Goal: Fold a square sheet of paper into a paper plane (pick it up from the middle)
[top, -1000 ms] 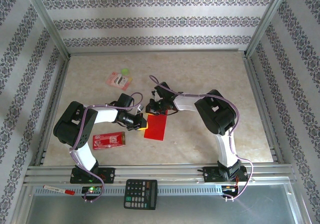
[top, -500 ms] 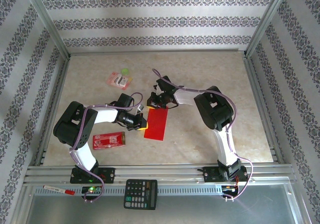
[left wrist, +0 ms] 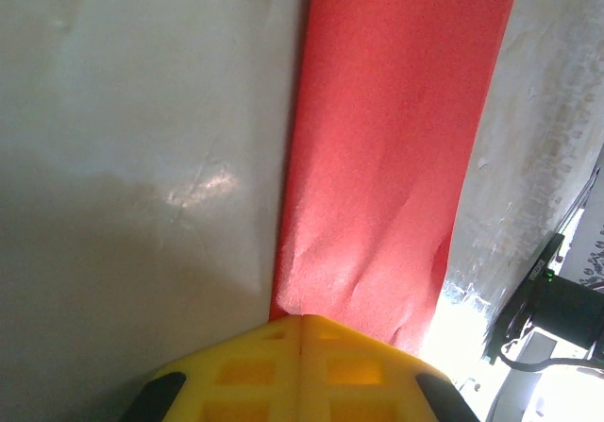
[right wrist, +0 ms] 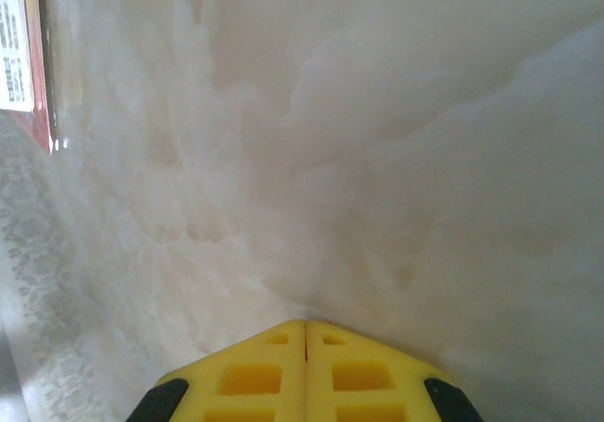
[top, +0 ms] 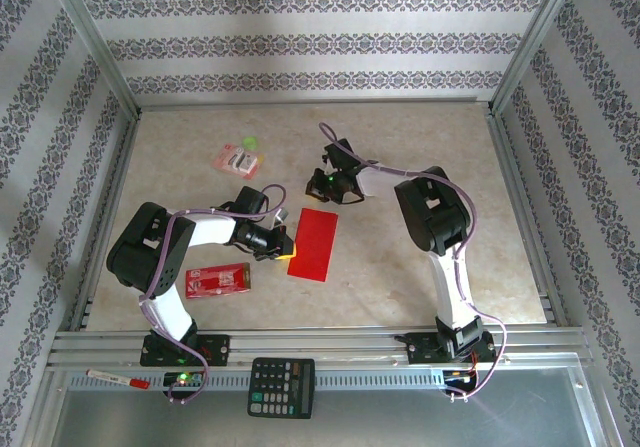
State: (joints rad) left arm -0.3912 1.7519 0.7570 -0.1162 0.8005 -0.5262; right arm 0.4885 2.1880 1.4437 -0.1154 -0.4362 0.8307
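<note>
While my left jaws sit clenched at the left edge of the half-folded red sheet of paper [top: 313,244] on the desk [top: 430,137], my right jaws, clenched empty beyond it, should pin its far edge.

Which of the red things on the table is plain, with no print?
The red paper at the table's middle, at the left gripper's tip. The red packet near the left arm's base carries white print.
</note>
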